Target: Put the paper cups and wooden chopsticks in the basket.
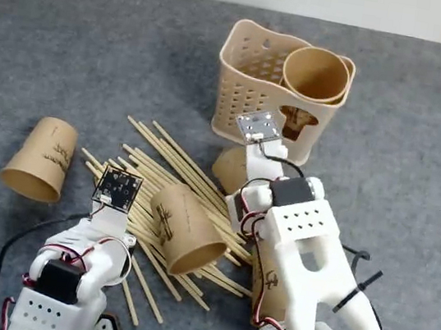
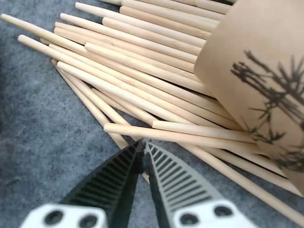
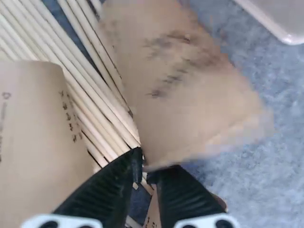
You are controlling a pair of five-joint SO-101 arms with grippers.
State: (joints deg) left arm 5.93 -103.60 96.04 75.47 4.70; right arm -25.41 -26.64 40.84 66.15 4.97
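Observation:
The beige slotted basket (image 1: 243, 94) stands at the back with one paper cup (image 1: 317, 73) inside. Wooden chopsticks (image 1: 174, 170) lie in a loose pile at the centre. On that pile a second cup (image 1: 184, 230) rests on its side. My left gripper (image 2: 144, 143) is shut, its tips down at a chopstick (image 2: 190, 134) beside that cup (image 2: 266, 71). My right gripper (image 3: 145, 167) is shut on the rim of a tipped cup (image 3: 180, 85), seen just in front of the basket (image 1: 228, 166).
Another cup (image 1: 39, 159) lies on its side at the far left of the grey mat. A further cup (image 1: 269, 282) shows partly under the right arm (image 1: 315, 254). The left arm (image 1: 77, 264) is at the front left.

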